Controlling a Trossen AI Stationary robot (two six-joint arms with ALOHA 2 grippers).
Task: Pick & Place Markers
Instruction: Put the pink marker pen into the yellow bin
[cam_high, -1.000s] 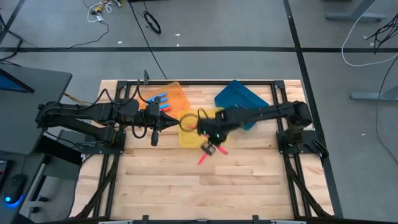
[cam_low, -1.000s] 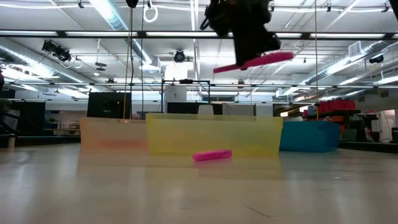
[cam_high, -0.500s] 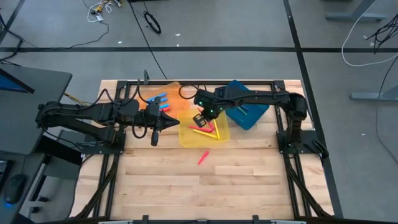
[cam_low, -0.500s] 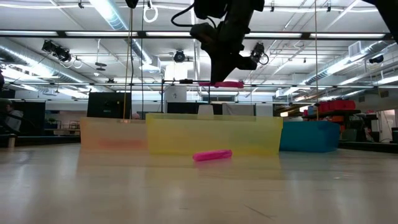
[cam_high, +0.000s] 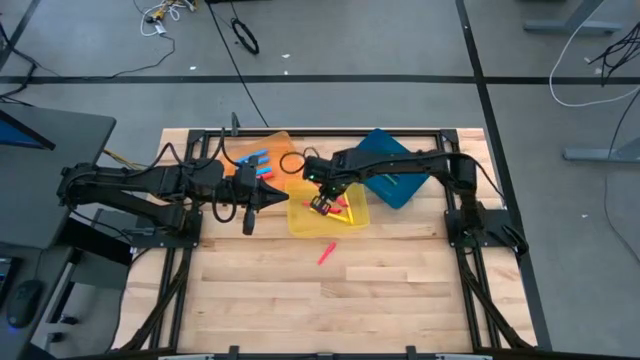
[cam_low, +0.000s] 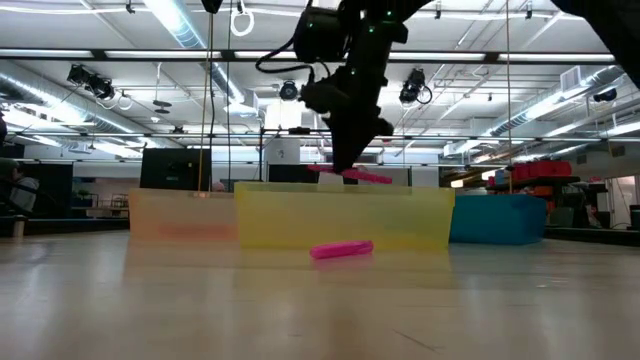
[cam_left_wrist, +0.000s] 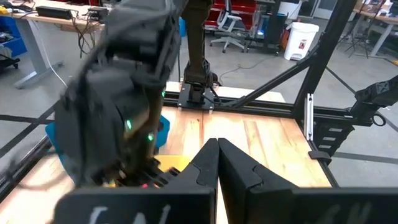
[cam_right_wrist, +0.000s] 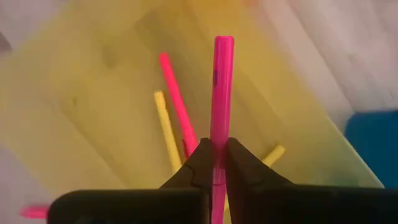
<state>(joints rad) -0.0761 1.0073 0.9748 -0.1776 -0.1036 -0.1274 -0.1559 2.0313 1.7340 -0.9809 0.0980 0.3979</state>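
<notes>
Pink marker (cam_right_wrist: 221, 93) found pinched in right gripper (cam_right_wrist: 213, 163), directly above yellow tray (cam_high: 300, 222). Advised lowering below tray rim before release. Left gripper (cam_left_wrist: 217, 163) pressed together, idle alongside.

The worktop (cam_high: 300, 300) is pale butcher-block wood, edged by a black frame (cam_high: 470, 290). Three trays sit directly on it in a row toward twelve o'clock: an orange tray (cam_high: 285, 155) at about eleven, a yellow tray (cam_high: 300, 222) just beside it near the centre, and a blue tray (cam_high: 385, 150) at about one. The orange and yellow trays touch or nearly touch; the blue one meets the yellow tray's far corner. One pink marker (cam_high: 327, 254) lies loose on the bare wood just beyond the yellow tray toward six o'clock, tilted; in the low view it lies flat in front of that tray's wall. The six o'clock half shows only wood apart from that marker.
</notes>
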